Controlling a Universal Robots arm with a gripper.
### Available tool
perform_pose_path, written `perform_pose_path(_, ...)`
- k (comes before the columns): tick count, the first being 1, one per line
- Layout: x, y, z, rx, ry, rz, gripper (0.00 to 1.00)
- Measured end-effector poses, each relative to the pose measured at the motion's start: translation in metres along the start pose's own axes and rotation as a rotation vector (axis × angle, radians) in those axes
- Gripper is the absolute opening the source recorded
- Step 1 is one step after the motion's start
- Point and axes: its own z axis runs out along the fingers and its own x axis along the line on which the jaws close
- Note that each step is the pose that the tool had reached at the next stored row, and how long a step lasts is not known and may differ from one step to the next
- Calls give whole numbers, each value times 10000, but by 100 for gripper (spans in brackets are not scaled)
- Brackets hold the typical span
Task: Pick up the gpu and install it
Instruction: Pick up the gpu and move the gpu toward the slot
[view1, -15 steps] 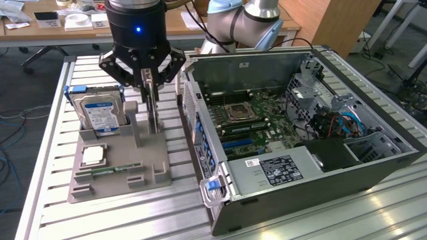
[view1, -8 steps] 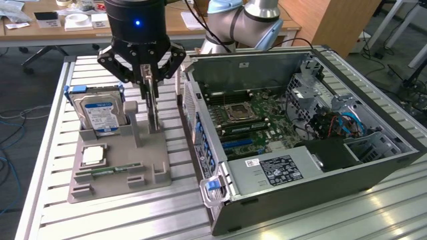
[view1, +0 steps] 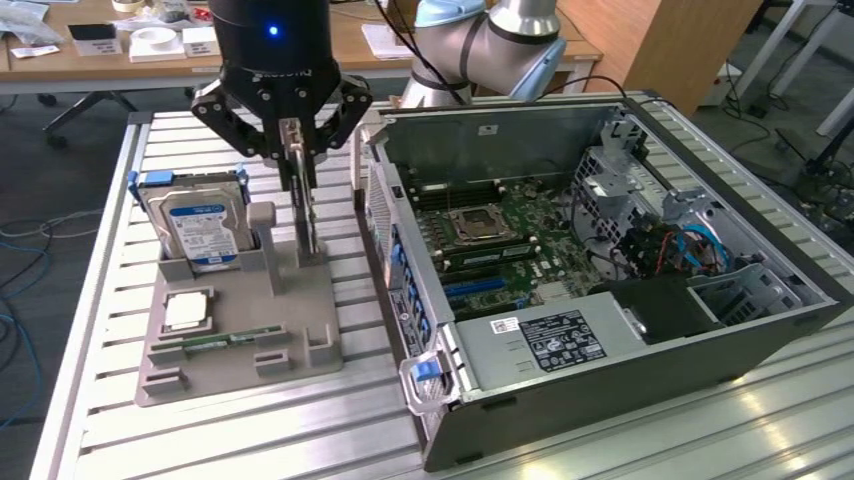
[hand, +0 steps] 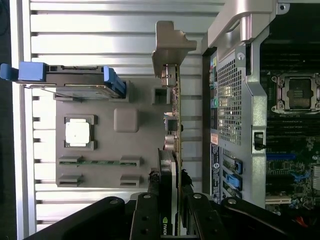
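The end effector (view1: 299, 150) hangs straight down over the grey tray (view1: 300, 325), its jaws drawn partway in and pinched on the gpu (view1: 308, 215). From the wrist view the two black fingers (hand: 151, 202) press the card's flat faces from either side, so the thing it needs is already in its grip, not off to one side. The gpu (hand: 174, 120) shows edge-on. In the exterior view it runs as a thin strip down from the fingers, long axis up and down, with its lower end at the tray's upright post. I can't tell whether it is seated in that post or just clear of it. The silver bracket (hand: 172, 42) is at the end away from the fingers. Close by the fingers the card carries what looks like the Nvidia eye mark. There is pale lettering on the end effector's black body, but I can't read it. Also on the tray are a hard drive (view1: 200, 230) with a blue-and-white label whose print is too small to read, a square chip (view1: 187, 310), and a green memory stick (view1: 220, 340). Just beside the tray, on the exterior view's right, the open case (view1: 641, 365) lies on the slatted desk (view1: 240, 435) with its motherboard (view1: 501, 255) facing up. A white-and-black sticker (view1: 554, 340) sits on the power supply, its text illegible.
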Motion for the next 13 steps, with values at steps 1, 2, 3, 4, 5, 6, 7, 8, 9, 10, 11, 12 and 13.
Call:
perform_pose_path(1, 0, 0, -8, 0, 1, 0, 27)
perform_pose_path(2, 0, 1, -15, 0, 1, 0, 27)
perform_pose_path(3, -1, 1, -22, 1, 1, 0, 27)
perform_pose_path(4, -1, 1, -26, 0, 1, -1, 27)
perform_pose_path(5, -1, 1, -26, 0, 0, 0, 27)
perform_pose_path(6, -1, 1, -27, 1, 1, 0, 27)
perform_pose_path(7, -1, 1, -27, 0, 1, 0, 27)
perform_pose_path(8, -1, 2, -27, 0, 1, 0, 27)
perform_pose_path(9, -1, 1, -27, 1, 0, 0, 27)
perform_pose_path(10, -1, 1, -27, 1, 1, 0, 27)
perform_pose_path(11, -1, 1, -28, 1, 1, 0, 27)
perform_pose_path(12, 0, 1, -34, 0, 3, 0, 27)
perform_pose_path(13, -1, 2, -40, -1, 3, 0, 27)
